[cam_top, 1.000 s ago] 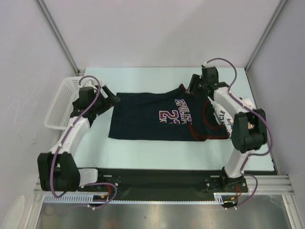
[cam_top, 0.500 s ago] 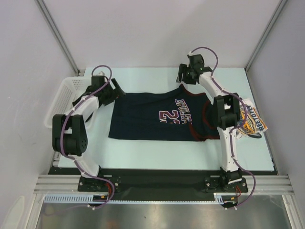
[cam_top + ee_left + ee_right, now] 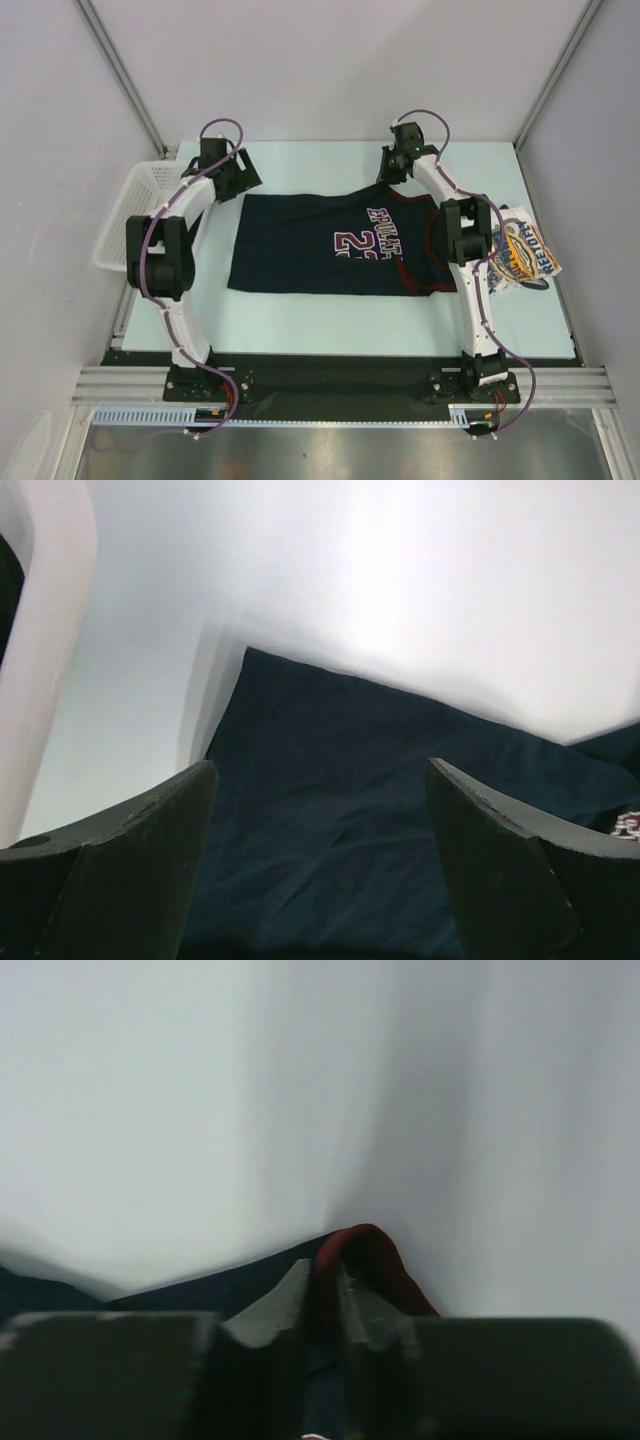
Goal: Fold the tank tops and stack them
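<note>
The navy tank top (image 3: 320,245) with dark-red trim lies spread flat mid-table, neck end to the right. My left gripper (image 3: 240,178) is open over its far left hem corner; the navy cloth (image 3: 330,810) lies between the spread fingers. My right gripper (image 3: 392,170) is at the far right shoulder, shut on the dark-red trimmed strap (image 3: 365,1250), which bulges up between the fingertips. The white tank top (image 3: 522,255) with yellow-blue print lies crumpled at the right edge, partly behind my right arm.
A white mesh basket (image 3: 125,215) stands at the table's left edge beside my left arm. Grey walls close in the back and both sides. A black rail with the arm bases runs along the near edge.
Both arms have stretched out toward the far side: the left gripper moved to the top's far left corner, the right gripper to its far right strap. The white top stayed in view.
</note>
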Robot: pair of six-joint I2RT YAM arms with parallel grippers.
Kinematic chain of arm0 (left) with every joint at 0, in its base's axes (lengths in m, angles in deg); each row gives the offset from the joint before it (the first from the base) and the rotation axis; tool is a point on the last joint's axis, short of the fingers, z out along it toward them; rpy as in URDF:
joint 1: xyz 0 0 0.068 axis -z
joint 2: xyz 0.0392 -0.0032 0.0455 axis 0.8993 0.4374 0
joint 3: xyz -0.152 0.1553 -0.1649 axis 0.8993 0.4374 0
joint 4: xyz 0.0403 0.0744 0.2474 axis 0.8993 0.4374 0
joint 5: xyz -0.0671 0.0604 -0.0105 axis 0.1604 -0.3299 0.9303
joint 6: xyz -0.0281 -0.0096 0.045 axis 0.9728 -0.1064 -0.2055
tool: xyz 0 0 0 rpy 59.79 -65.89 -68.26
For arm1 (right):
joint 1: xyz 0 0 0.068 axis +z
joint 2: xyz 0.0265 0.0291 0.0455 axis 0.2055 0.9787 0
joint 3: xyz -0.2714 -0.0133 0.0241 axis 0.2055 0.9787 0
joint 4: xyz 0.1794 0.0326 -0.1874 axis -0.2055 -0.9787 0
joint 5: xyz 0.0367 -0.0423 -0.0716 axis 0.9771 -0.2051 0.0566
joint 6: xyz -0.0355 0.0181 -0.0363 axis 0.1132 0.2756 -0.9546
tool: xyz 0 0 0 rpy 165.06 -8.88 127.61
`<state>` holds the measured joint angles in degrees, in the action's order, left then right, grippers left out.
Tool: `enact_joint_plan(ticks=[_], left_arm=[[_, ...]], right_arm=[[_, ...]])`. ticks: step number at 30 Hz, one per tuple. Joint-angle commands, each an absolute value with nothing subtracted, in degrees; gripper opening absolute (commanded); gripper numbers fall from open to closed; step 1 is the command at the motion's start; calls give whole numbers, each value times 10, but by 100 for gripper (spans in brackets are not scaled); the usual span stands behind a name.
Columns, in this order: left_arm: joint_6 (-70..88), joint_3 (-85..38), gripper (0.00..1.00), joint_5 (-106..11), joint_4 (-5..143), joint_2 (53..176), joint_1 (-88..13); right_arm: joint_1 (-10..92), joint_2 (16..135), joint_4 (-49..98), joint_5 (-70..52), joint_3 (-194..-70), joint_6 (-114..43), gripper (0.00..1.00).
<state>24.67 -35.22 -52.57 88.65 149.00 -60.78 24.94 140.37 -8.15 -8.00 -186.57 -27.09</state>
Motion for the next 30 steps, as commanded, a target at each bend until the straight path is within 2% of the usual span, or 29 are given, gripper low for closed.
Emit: enact_joint_plan(ticks=[1, 3, 8, 12, 23, 26, 29, 30], left_arm=[[217, -415, 90, -552, 919, 1514, -601], [209, -433, 90, -557, 933, 1534, -601], [190, -487, 90, -584, 958, 1581, -595], [181, -532, 84, -592, 994, 1620, -587], [183, -622, 81, -580, 1024, 1701, -577], [188, -663, 70, -572, 1038, 1731, -577], [193, -674, 52, -579, 1029, 1739, -577], [194, -674, 42, -582, 1014, 1739, -577]], right_arm=[[236, 1398, -53, -43, -1879, -249, 14], [222, 1380, -35, -44, -1855, -229, 10], [201, 1335, 31, -46, -1796, -207, 6], [196, 1323, 47, -35, -1774, -201, 6], [198, 1310, 63, -27, -1745, -200, 6], [198, 1305, 65, -25, -1742, -201, 6], [199, 1298, 69, -24, -1737, -201, 6], [198, 1296, 71, -23, -1733, -202, 6]])
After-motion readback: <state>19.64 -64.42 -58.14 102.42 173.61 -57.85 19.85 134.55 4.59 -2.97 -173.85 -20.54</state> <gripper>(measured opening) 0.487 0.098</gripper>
